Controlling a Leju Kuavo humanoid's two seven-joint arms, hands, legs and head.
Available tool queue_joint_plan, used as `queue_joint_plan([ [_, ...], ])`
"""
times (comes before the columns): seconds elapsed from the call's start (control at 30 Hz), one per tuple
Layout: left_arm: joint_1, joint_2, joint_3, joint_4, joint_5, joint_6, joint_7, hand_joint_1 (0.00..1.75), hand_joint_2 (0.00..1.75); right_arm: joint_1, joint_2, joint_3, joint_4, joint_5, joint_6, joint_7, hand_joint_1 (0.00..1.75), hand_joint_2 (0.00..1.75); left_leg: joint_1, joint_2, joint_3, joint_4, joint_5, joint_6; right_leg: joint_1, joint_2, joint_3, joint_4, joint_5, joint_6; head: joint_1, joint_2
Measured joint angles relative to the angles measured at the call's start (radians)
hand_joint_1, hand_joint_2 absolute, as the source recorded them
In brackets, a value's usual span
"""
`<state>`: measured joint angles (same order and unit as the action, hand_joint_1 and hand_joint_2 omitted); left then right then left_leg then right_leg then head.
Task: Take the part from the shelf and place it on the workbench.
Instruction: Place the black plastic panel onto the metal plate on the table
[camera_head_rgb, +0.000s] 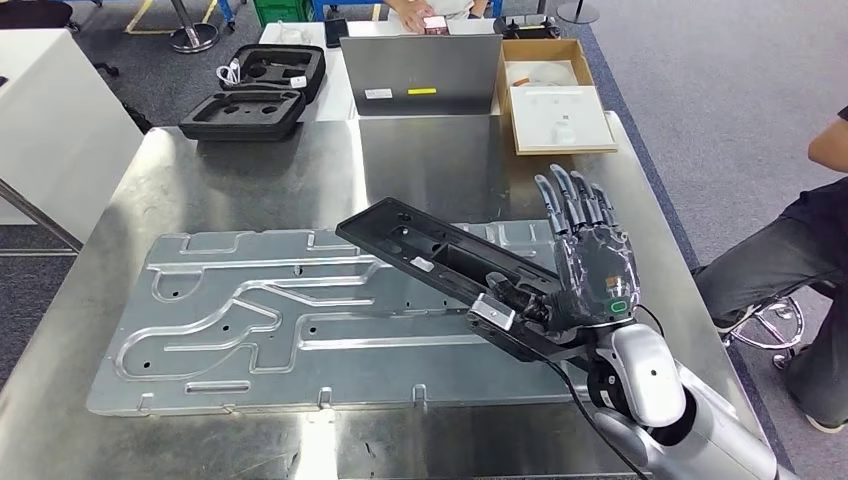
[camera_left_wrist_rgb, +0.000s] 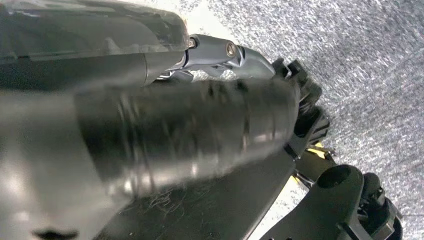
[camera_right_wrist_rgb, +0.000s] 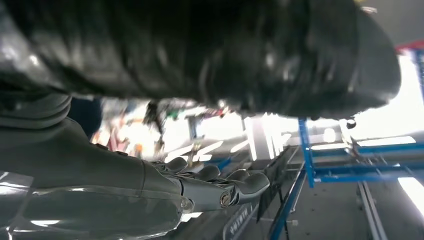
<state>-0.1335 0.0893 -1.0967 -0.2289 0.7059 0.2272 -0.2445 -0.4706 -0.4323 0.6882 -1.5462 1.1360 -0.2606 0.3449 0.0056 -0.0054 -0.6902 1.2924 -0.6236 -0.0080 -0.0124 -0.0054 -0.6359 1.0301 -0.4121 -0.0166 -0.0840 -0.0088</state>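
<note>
Head view: the right hand (camera_head_rgb: 590, 270) (fingers stretched flat) is empty above the long black part (camera_head_rgb: 440, 262) resting on the metal plate; left hand's fingers unreadable.

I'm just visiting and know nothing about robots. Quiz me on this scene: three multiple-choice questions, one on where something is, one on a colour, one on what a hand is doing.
1. Where does the long part lie?
A. inside the cardboard box
B. slanted over the grey metal plate on the workbench
C. on the floor

2. What colour is the long part?
A. black
B. yellow
C. white

3. What is the right hand doing?
A. hanging empty beside the table
B. staying open and empty over the part's near end
C. pressing the laptop

Answers:
1 B: the long part slants across the metal plate on the workbench.
2 A: it is plainly black.
3 B: the right hand is empty over its near end, fingers stretched straight.
</note>
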Motion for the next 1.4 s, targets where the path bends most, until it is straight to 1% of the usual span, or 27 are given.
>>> queue_joint_plan([
  [0.03,0.000,0.000,0.000,0.000,0.002,-0.001,-0.002,0.00,0.00,0.005,0.007,0.000,-0.018,-0.028,-0.027,-0.005,0.00,0.00,0.001,0.000,0.013,0.000,0.002,0.000,0.002,0.000,-0.008,0.002,0.005,0.000,0.000,0.000],
  [0.07,0.001,0.000,0.000,0.000,0.005,-0.002,-0.003,0.00,0.00,0.011,0.014,0.000,-0.038,-0.058,-0.056,-0.013,0.00,0.00,0.001,0.000,0.046,-0.041,0.019,0.002,0.003,0.001,-0.016,0.004,0.010,0.001,0.000,0.000],
  [0.13,0.000,0.000,0.000,0.000,0.009,-0.004,-0.004,0.00,0.00,0.022,0.029,-0.001,-0.080,-0.124,-0.119,-0.040,0.00,0.00,-0.001,0.000,0.143,-0.183,0.061,0.010,0.005,0.003,-0.027,0.007,0.022,0.005,0.000,0.000],
  [0.2,-0.001,0.000,0.000,0.000,0.013,-0.005,-0.004,0.00,0.00,0.039,0.043,-0.002,-0.120,-0.187,-0.177,-0.077,0.00,0.00,-0.007,-0.002,0.193,-0.277,0.084,0.019,0.005,0.002,-0.030,0.005,0.034,0.015,0.003,0.000],
  [0.3,0.003,-0.001,0.000,0.000,0.017,-0.005,-0.001,0.00,0.00,0.072,0.061,-0.003,-0.173,-0.238,-0.222,-0.117,0.00,0.00,-0.014,-0.001,0.185,-0.293,0.109,0.034,0.000,0.000,-0.032,-0.004,0.051,0.032,0.006,0.000],
  [0.33,0.004,-0.001,0.000,0.000,0.017,-0.006,0.000,0.00,0.00,0.082,0.065,-0.003,-0.189,-0.243,-0.226,-0.122,0.00,0.00,-0.013,0.001,0.180,-0.298,0.122,0.040,-0.002,0.002,-0.038,0.002,0.038,0.037,0.006,0.000],
  [0.4,0.005,0.000,0.000,0.000,0.018,-0.006,0.002,0.00,0.00,0.097,0.071,-0.003,-0.215,-0.251,-0.230,-0.127,0.00,0.00,-0.008,0.006,0.162,-0.306,0.149,0.054,-0.005,0.005,-0.064,0.068,-0.044,0.044,0.010,0.000],
  [0.47,0.005,0.002,0.000,0.000,0.021,-0.006,0.002,0.00,0.00,0.111,0.073,-0.003,-0.236,-0.268,-0.241,-0.141,0.00,0.00,-0.008,0.008,0.134,-0.304,0.171,0.060,-0.006,0.005,-0.094,0.194,-0.143,0.050,0.016,0.000],
  [0.5,0.005,0.002,0.000,0.000,0.023,-0.006,0.003,0.00,0.00,0.123,0.075,-0.004,-0.248,-0.281,-0.255,-0.153,0.00,0.00,-0.008,0.008,0.119,-0.302,0.181,0.059,-0.007,0.005,-0.099,0.249,-0.166,0.053,0.016,0.000],
  [0.53,0.006,0.002,0.000,0.000,0.026,-0.007,0.003,0.00,0.00,0.139,0.077,-0.004,-0.261,-0.296,-0.274,-0.167,0.00,0.00,-0.007,0.008,0.103,-0.299,0.190,0.058,-0.007,0.005,-0.088,0.274,-0.165,0.056,0.016,0.000],
  [0.57,0.007,0.002,0.000,0.000,0.028,-0.007,0.003,0.00,0.00,0.157,0.078,-0.006,-0.277,-0.310,-0.295,-0.178,0.00,0.00,-0.006,0.008,0.087,-0.294,0.198,0.055,-0.007,0.005,-0.061,0.264,-0.147,0.058,0.016,0.000],
  [0.63,0.009,0.002,0.000,0.000,0.033,-0.008,0.003,0.00,0.00,0.189,0.078,-0.013,-0.311,-0.328,-0.330,-0.193,0.00,0.00,-0.004,0.008,0.059,-0.280,0.209,0.047,-0.009,0.005,0.038,0.148,-0.112,0.060,0.016,0.000],
  [0.7,0.009,0.003,0.000,0.000,0.037,-0.008,0.003,0.00,0.00,0.210,0.078,-0.021,-0.341,-0.334,-0.344,-0.198,0.00,0.00,-0.005,0.008,0.042,-0.265,0.218,0.036,-0.006,0.008,0.116,0.035,-0.113,0.053,0.014,0.000],
  [0.73,0.009,0.003,0.000,0.000,0.038,-0.008,0.003,0.00,0.00,0.218,0.078,-0.023,-0.353,-0.335,-0.347,-0.199,0.00,0.00,-0.006,0.007,0.038,-0.261,0.223,0.030,-0.003,0.010,0.129,0.010,-0.120,0.046,0.014,0.000],
  [0.8,0.009,0.004,0.000,0.000,0.038,-0.008,0.003,0.00,0.00,0.233,0.078,-0.027,-0.372,-0.338,-0.350,-0.199,0.00,0.00,-0.005,0.006,0.036,-0.260,0.234,0.016,-0.001,0.011,0.119,0.006,-0.110,0.027,0.017,0.000],
  [0.87,0.010,0.004,0.000,0.000,0.038,-0.007,0.004,0.00,0.00,0.240,0.080,-0.030,-0.388,-0.340,-0.350,-0.199,0.00,0.00,-0.001,0.005,0.023,-0.238,0.202,0.005,-0.002,0.008,0.100,0.003,-0.093,0.009,0.016,0.000],
  [0.97,0.010,0.005,0.000,0.000,0.038,-0.007,0.004,0.00,0.00,0.246,0.082,-0.034,-0.401,-0.343,-0.354,-0.199,0.00,0.00,0.002,0.005,-0.002,-0.109,0.059,-0.005,0.001,0.006,0.063,0.001,-0.059,-0.007,0.012,0.000],
  [1.0,0.009,0.005,0.001,0.000,0.039,-0.007,0.004,0.00,0.00,0.257,0.083,-0.038,-0.406,-0.346,-0.360,-0.200,0.00,0.00,0.002,0.005,-0.004,-0.057,0.029,-0.005,0.004,0.006,0.048,0.002,-0.046,-0.009,0.012,0.000],
  [1.03,0.009,0.005,0.001,0.000,0.041,-0.006,0.004,0.00,0.00,0.274,0.084,-0.046,-0.414,-0.354,-0.370,-0.204,0.00,0.00,0.002,0.005,0.001,-0.018,0.024,-0.004,0.008,0.005,0.032,0.003,-0.033,-0.010,0.011,0.000],
  [1.1,0.009,0.005,0.002,0.000,0.050,-0.005,0.005,0.00,0.00,0.326,0.085,-0.076,-0.441,-0.384,-0.401,-0.223,0.00,0.00,0.001,0.004,0.044,-0.015,0.073,0.004,0.016,0.003,-0.003,0.005,-0.008,-0.010,0.011,0.000],
  [1.13,0.010,0.006,0.003,0.000,0.056,-0.005,0.007,0.00,0.00,0.355,0.086,-0.098,-0.457,-0.410,-0.417,-0.241,0.00,0.00,-0.001,0.003,0.090,-0.061,0.094,0.013,0.019,0.002,-0.017,0.005,0.003,-0.010,0.011,0.000],
  [1.17,0.009,0.007,0.004,0.000,0.063,-0.004,0.009,0.00,0.00,0.390,0.089,-0.127,-0.475,-0.447,-0.428,-0.269,0.00,0.00,-0.004,0.002,0.152,-0.136,0.094,0.023,0.022,0.001,-0.027,0.006,0.013,-0.009,0.011,0.000],
  [1.23,0.008,0.011,0.008,0.000,0.080,-0.001,0.014,0.00,0.00,0.473,0.101,-0.195,-0.512,-0.561,-0.440,-0.351,0.00,0.00,-0.014,0.000,0.248,-0.275,0.064,0.034,0.021,-0.004,-0.033,0.004,0.031,-0.002,0.013,0.000],
  [1.27,0.008,0.012,0.011,0.000,0.088,0.000,0.016,0.00,0.00,0.518,0.110,-0.234,-0.527,-0.627,-0.441,-0.398,0.00,0.00,-0.019,-0.001,0.269,-0.313,0.053,0.037,0.019,-0.007,-0.032,-0.001,0.041,0.004,0.011,0.000],
  [1.33,0.012,0.012,0.020,0.000,0.104,0.003,0.020,0.00,0.00,0.601,0.134,-0.319,-0.547,-0.740,-0.441,-0.477,0.00,0.00,-0.022,0.001,0.262,-0.331,0.074,0.044,0.013,-0.006,-0.035,-0.007,0.050,0.016,0.009,0.000],
  [1.37,0.013,0.012,0.024,0.000,0.112,0.006,0.022,0.00,0.00,0.644,0.150,-0.364,-0.552,-0.794,-0.441,-0.511,0.00,0.00,-0.020,0.004,0.253,-0.337,0.087,0.050,0.011,-0.002,-0.042,0.003,0.029,0.021,0.009,0.000],
  [1.4,0.015,0.012,0.027,0.001,0.119,0.009,0.025,0.00,0.00,0.685,0.167,-0.412,-0.555,-0.852,-0.441,-0.543,0.00,0.00,-0.017,0.007,0.242,-0.341,0.102,0.058,0.011,0.001,-0.052,0.030,-0.011,0.025,0.013,0.000],
])
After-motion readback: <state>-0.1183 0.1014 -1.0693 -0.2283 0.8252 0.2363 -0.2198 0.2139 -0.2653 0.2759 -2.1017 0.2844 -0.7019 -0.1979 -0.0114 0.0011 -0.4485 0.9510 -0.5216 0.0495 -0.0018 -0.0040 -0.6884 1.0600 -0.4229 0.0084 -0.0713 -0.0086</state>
